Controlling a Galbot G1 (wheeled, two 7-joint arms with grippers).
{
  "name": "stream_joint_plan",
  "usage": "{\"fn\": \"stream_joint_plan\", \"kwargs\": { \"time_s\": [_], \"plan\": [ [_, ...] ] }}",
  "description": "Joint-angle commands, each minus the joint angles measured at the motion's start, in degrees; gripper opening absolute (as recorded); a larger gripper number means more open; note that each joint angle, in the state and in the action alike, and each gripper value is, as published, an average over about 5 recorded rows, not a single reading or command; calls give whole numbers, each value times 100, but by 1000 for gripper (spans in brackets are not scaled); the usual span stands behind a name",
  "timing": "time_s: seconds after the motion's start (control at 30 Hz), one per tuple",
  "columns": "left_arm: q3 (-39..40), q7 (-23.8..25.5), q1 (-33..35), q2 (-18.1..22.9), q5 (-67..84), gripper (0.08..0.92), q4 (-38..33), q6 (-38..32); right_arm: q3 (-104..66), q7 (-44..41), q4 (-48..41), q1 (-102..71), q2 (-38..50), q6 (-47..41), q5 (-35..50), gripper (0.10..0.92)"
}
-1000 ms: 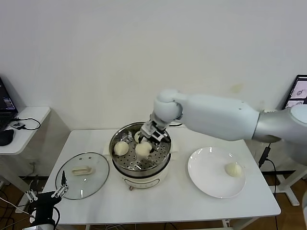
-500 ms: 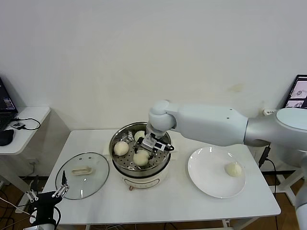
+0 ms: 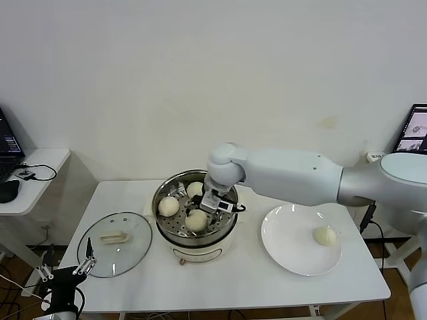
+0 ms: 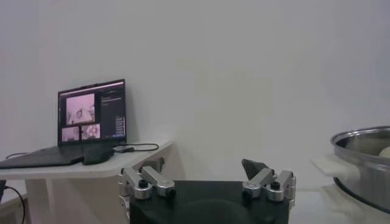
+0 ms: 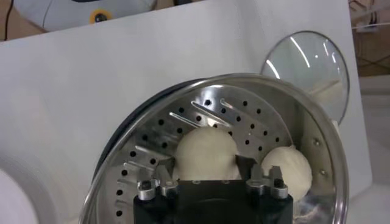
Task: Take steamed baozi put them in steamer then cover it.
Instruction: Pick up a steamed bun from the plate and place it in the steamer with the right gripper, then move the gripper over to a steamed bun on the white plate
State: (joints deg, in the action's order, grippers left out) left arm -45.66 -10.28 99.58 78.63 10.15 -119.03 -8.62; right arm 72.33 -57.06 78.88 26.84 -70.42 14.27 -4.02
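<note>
The steamer (image 3: 162, 198) stands mid-table with three steamed baozi on its perforated tray: one on the left (image 3: 168, 207), one at the back (image 3: 194, 189), one at the front (image 3: 195, 221). My right gripper (image 3: 201, 213) reaches into the pot, open, its fingers on either side of the front baozi (image 5: 206, 149), which rests on the tray. A second bun (image 5: 286, 170) lies beside it. A fourth baozi (image 3: 325, 235) sits on the white plate (image 3: 290, 252). The cover (image 3: 115, 243) lies flat on the table left of the steamer. My left gripper (image 3: 65, 270) waits open at the table's near left corner.
A side table (image 3: 33, 173) with a laptop (image 4: 91, 115) and cables stands to the left. A monitor (image 3: 415, 127) shows at the far right. The steamer's rim (image 4: 365, 158) shows in the left wrist view. The right arm spans over the table's back right.
The right gripper lowered the front baozi onto the steamer tray and its jaws opened around it. The left arm stayed still.
</note>
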Motion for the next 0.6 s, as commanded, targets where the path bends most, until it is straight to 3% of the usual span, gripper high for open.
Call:
{"fn": "stream_joint_plan", "kwargs": {
  "time_s": [0.03, 0.33, 0.6],
  "plan": [
    [9, 4, -12, -12, 1, 823, -3, 5, -122, 12, -37, 242, 66, 140, -22, 793],
    [9, 4, -43, -108, 20, 823, -21, 21, -350, -249, 107, 787, 606, -246, 377, 823],
    [19, 9, -69, -255, 83, 823, -34, 42, -391, -556, 564, 1111, 1765, -2249, 1030, 823]
  ]
}}
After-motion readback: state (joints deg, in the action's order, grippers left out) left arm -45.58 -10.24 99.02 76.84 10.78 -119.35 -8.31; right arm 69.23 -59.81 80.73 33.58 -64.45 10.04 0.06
